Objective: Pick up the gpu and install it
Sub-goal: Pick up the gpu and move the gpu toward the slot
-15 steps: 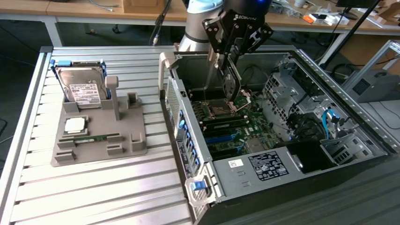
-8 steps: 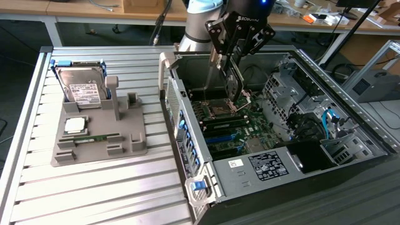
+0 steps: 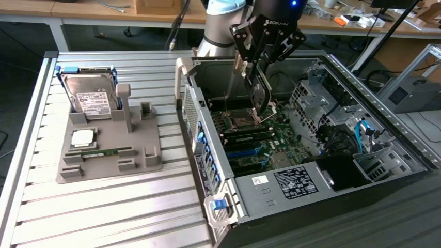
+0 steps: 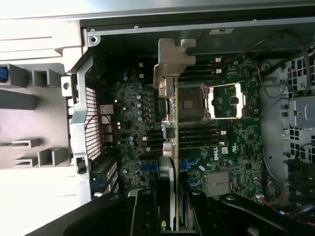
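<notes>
My gripper [image 3: 256,67] hangs over the open computer case [image 3: 289,181] and is shut on the gpu [image 3: 259,94]. The card is dark, thin and upright, held by its top edge, with its lower end well above the motherboard [image 3: 255,139]. In the wrist view the gpu [image 4: 173,123] shows edge-on between my two black fingers [image 4: 145,211], with its silver bracket [image 4: 171,61] at the far end. It sits over the board, beside the CPU socket [image 4: 192,103].
A grey fixture [image 3: 103,165] stands on the slatted metal table at the exterior view's left. It carries an upright hard drive [image 3: 91,95], a CPU [image 3: 82,137] and a green RAM stick [image 3: 96,153]. Drive cages and cables line the case's right side [image 3: 331,119].
</notes>
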You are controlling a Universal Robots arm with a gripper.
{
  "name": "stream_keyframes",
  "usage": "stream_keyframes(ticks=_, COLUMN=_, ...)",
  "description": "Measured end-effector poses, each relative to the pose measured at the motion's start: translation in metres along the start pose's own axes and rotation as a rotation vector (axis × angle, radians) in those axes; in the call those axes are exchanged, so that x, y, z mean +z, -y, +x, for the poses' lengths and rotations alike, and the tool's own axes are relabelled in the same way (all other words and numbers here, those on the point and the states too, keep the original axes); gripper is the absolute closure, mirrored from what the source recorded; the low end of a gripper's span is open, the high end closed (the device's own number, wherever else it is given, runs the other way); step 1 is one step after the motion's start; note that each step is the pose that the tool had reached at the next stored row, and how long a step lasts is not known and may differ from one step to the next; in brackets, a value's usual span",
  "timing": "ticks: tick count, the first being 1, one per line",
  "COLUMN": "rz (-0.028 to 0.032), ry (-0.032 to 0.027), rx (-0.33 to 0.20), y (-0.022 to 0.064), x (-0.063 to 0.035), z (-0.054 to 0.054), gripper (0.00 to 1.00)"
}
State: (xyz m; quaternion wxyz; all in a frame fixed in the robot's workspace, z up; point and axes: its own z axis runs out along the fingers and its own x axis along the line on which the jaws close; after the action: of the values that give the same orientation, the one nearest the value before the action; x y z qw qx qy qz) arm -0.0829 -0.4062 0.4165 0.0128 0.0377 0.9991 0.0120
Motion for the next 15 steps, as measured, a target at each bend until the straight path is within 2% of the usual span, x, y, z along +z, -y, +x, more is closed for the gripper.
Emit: stream_keyframes(ticks=15, rz=0.0035, ry=0.0003, rx=0.000, y=-0.0007, x=0.0044, z=-0.0103, gripper=0.73)
